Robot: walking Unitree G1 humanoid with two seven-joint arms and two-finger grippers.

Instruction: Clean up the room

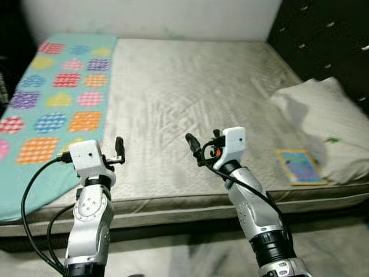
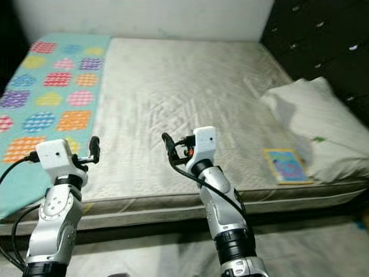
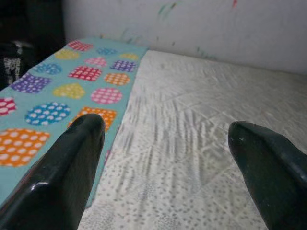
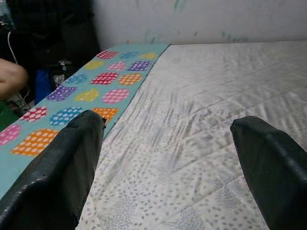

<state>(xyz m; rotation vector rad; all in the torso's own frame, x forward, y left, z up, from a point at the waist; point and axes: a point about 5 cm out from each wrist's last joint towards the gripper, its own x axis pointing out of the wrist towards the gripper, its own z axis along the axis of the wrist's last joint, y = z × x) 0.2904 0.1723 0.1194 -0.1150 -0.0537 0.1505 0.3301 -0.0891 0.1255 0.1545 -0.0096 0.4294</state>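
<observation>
A bare grey-white mattress (image 1: pixel 184 92) lies in front of me. A teal blanket (image 1: pixel 52 98) with coloured dotted patches covers its left strip. On the right side rests a white pillow (image 1: pixel 323 124), and a small colourful book (image 1: pixel 298 166) lies flat beside it near the front edge. My left gripper (image 1: pixel 118 151) is raised over the front edge next to the blanket's border, open and holding nothing. My right gripper (image 1: pixel 196 147) hovers over the middle of the front edge, open and holding nothing. The left wrist view shows the two black fingers (image 3: pixel 72 163) wide apart above the mattress.
A dark headboard (image 1: pixel 328 40) stands against the bed's right side. A white wall (image 1: pixel 150 17) runs behind the bed. A person's hand (image 4: pixel 10 79) shows beyond the blanket's far side in the right wrist view. Pale floor (image 1: pixel 173 254) lies below the bed's front edge.
</observation>
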